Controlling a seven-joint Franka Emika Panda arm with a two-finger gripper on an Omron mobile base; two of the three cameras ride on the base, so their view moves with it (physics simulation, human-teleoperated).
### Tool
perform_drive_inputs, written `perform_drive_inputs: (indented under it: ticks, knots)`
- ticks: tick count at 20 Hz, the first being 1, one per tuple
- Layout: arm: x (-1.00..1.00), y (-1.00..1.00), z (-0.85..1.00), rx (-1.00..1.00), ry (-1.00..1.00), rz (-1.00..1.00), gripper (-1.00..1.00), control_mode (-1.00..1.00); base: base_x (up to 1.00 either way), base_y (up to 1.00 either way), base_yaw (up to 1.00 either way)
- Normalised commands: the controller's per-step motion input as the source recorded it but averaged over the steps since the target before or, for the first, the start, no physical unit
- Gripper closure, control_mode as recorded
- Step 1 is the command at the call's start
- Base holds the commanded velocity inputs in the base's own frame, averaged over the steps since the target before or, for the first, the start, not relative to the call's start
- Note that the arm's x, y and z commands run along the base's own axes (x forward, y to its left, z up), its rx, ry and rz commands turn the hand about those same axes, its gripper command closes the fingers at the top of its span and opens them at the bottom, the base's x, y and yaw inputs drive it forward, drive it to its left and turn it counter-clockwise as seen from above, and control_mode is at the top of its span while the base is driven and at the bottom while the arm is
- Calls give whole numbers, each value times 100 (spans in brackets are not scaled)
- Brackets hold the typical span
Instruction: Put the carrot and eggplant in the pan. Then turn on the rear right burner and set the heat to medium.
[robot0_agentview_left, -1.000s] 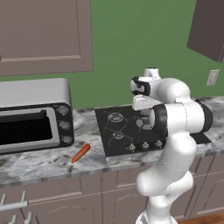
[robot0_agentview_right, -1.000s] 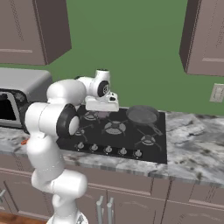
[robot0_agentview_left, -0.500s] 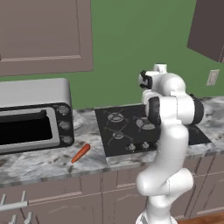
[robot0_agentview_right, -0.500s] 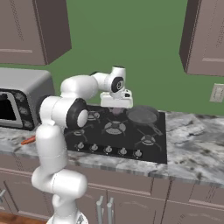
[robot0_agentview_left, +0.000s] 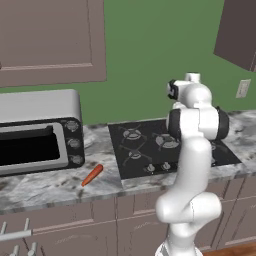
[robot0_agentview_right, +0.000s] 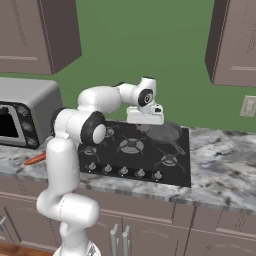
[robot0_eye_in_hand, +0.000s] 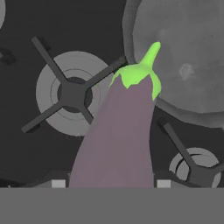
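In the hand view the purple eggplant (robot0_eye_in_hand: 122, 135) with its green cap sits between my gripper (robot0_eye_in_hand: 110, 183) fingertips, pointing away from the hand. The gripper is shut on it. The green stem reaches over the rim of the grey pan (robot0_eye_in_hand: 183, 57), while the body hangs above a burner grate. In the right base view my gripper (robot0_agentview_right: 145, 116) hovers above the cooktop just left of the pan (robot0_agentview_right: 162, 132). The orange carrot (robot0_agentview_left: 92, 175) lies on the counter between toaster oven and cooktop, far from the hand; its tip (robot0_agentview_right: 35, 159) shows behind the arm.
The black cooktop (robot0_agentview_left: 145, 150) has a row of knobs (robot0_agentview_right: 123, 171) along its front edge. A silver toaster oven (robot0_agentview_left: 37, 130) stands at the left of the marble counter. Cabinets hang above, and a wall outlet (robot0_agentview_right: 248, 106) is at the right.
The arm has swung right across the cooktop, carrying the eggplant from above the left burners to the pan's edge. The carrot has not moved.
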Motion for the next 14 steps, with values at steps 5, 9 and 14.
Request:
perform_drive_inputs:
  ticks: [5,9,14]
  knots:
    - [10,-30,-16,0,0,2,100,-100,0,0,0]
    - [16,-23,-12,0,0,3,100,-100,0,0,0]
    - [25,-18,-1,0,-1,6,100,-100,0,0,0]
